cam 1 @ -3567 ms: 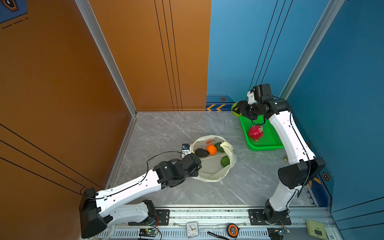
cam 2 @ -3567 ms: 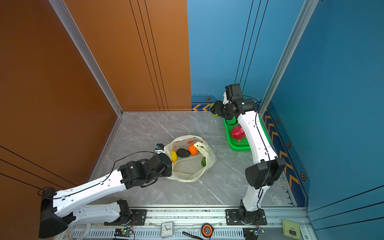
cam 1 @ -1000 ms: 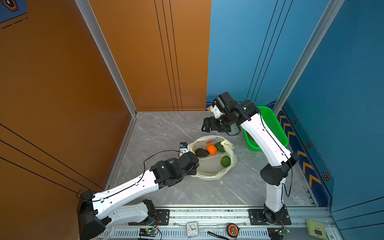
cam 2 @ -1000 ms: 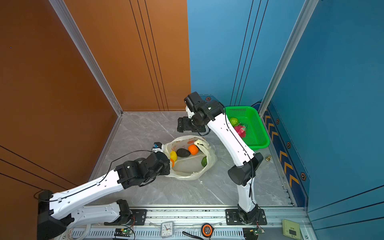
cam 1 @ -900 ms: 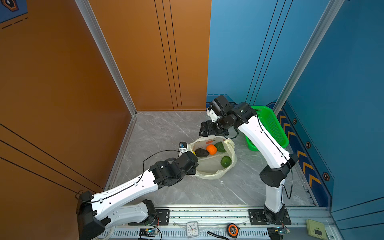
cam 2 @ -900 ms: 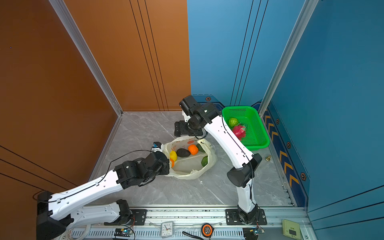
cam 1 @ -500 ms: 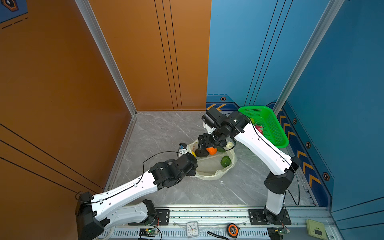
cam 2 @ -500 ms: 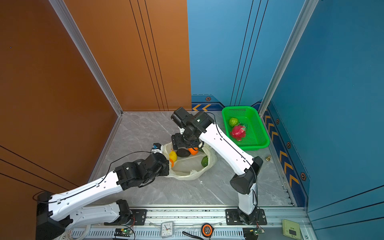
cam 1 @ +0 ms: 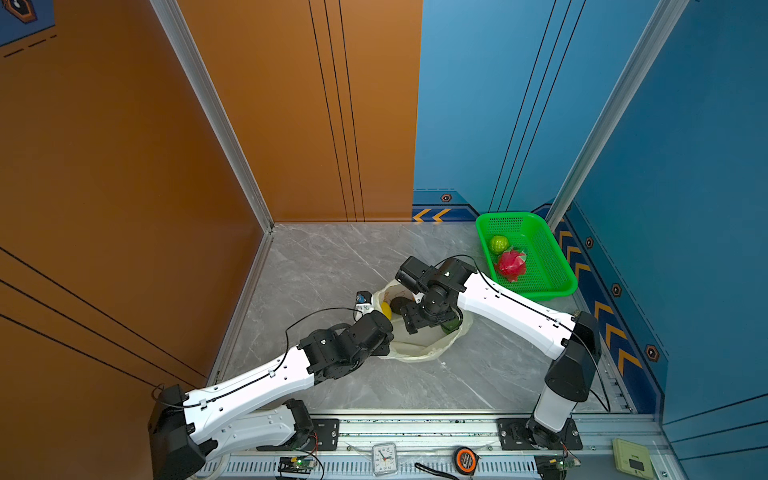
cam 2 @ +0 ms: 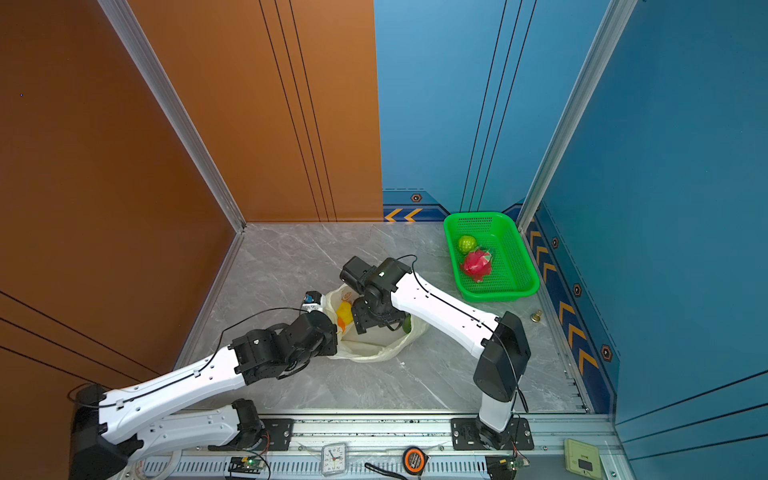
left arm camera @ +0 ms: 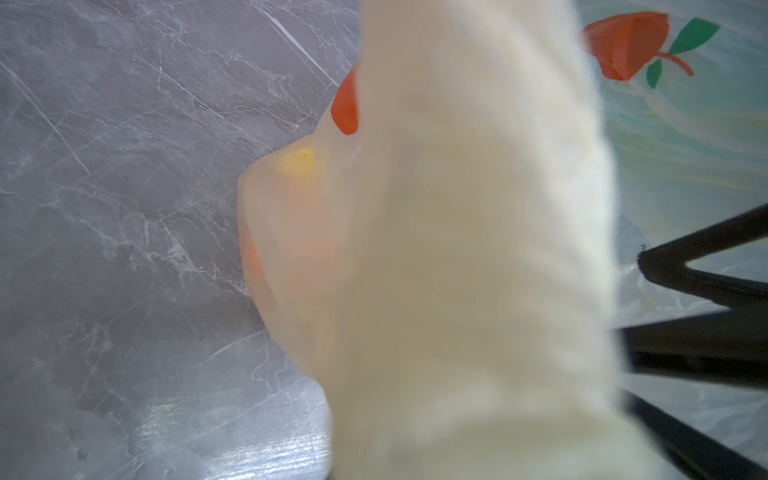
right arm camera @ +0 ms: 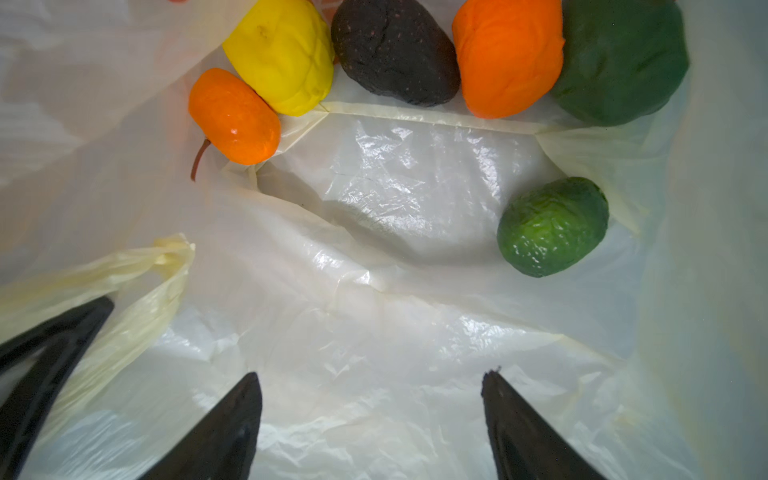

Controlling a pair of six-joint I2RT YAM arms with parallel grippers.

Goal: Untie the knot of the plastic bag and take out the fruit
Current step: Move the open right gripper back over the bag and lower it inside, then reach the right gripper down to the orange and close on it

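Knot undone, unloading under way: the plastic bag (cam 1: 419, 353) lies open, my left gripper (cam 1: 384, 347) clamped shut on its 8 o'clock rim. My right gripper (right arm camera: 370, 390) hangs inside, jaws spread and empty. A dragon fruit (cam 1: 510, 265) and one green fruit (cam 1: 498, 244) sit in the basket (cam 1: 536, 296) at 2 o'clock. Six fruits (right arm camera: 395, 50) are left inside, and a slack handle (right arm camera: 158, 266) beside my fingers looks the likeliest snag.

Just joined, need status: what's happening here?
The plastic bag lies open. The left hand is shut on its edge, holding it, while the right hand, open and empty, reaches inside above six fruits. A dragon fruit and a green fruit lie in the green basket.
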